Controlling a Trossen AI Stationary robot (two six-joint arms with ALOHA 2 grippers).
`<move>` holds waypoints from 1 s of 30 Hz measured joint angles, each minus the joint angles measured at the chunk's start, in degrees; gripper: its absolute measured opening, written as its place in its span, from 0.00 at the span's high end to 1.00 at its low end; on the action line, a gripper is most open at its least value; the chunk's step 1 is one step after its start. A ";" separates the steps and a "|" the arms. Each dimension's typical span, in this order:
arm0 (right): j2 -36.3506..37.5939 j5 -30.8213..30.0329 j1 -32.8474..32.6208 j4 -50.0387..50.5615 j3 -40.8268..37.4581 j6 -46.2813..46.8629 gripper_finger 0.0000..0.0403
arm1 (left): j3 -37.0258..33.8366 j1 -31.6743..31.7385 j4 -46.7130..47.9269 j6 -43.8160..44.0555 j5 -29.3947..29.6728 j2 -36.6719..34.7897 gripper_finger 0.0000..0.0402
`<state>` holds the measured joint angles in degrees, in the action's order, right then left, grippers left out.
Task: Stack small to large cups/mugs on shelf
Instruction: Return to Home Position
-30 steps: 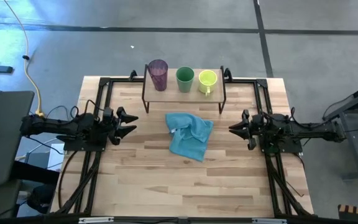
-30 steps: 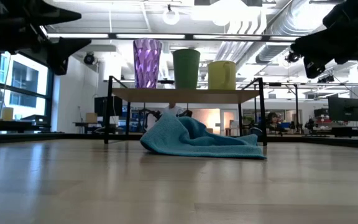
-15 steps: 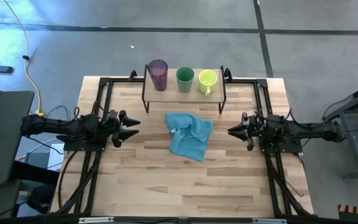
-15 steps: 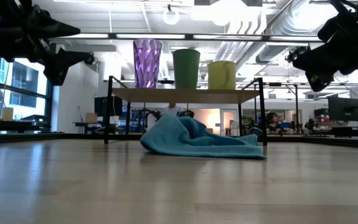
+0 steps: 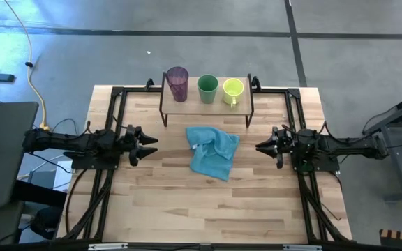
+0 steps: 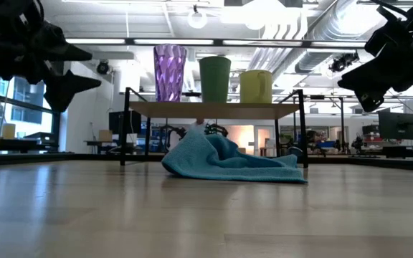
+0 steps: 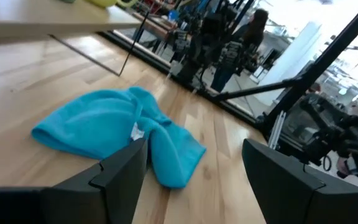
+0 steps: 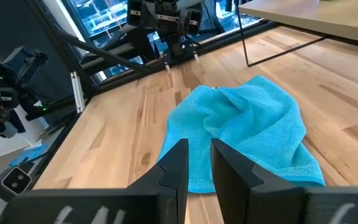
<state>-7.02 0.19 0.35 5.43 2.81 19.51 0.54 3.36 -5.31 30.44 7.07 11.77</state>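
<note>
Three cups stand upright in a row on the shelf [image 5: 190,102] at the table's far edge: a purple tumbler [image 5: 178,84], a green cup [image 5: 207,88] and a yellow mug [image 5: 232,90]. In the low view the purple tumbler [image 6: 170,72], green cup [image 6: 214,79] and yellow mug [image 6: 256,86] rest by their bases on the shelf top [image 6: 214,110]. My left gripper [image 5: 149,144] hovers open at the table's left side, well clear of the shelf. My right gripper [image 5: 259,146] hovers at the right side; its fingers [image 8: 176,165] stand a narrow gap apart with nothing between them.
A crumpled light blue cloth [image 5: 213,151] lies mid-table just in front of the shelf, between the two grippers. It also shows as the cloth [image 7: 104,130] ahead of my left gripper [image 7: 194,158]. Black frame rails [image 5: 107,118] run along the table's sides. Bare planks lie toward the near edge.
Both grippers have tipped their fingers down from a raised slant to nearly level and rolled slightly; my left gripper has also sunk a little. Neither has changed its finger gap. The cups, shelf and cloth have stayed put.
</note>
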 joint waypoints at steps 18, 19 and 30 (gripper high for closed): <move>-0.03 -0.07 -0.01 0.13 0.02 -0.03 0.86 | 0.00 -0.02 -11.97 -26.05 -7.93 -0.03 0.36; -0.03 -0.07 0.00 0.13 0.02 0.06 0.86 | 0.00 -0.02 -11.31 -26.21 -7.93 -0.02 0.36; -0.03 -0.07 0.01 0.17 0.02 1.25 0.86 | 0.00 0.00 -7.82 -29.16 -10.43 0.00 0.36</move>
<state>-7.05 0.12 0.36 5.61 2.83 20.75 0.54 3.36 -13.13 1.27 -3.36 11.77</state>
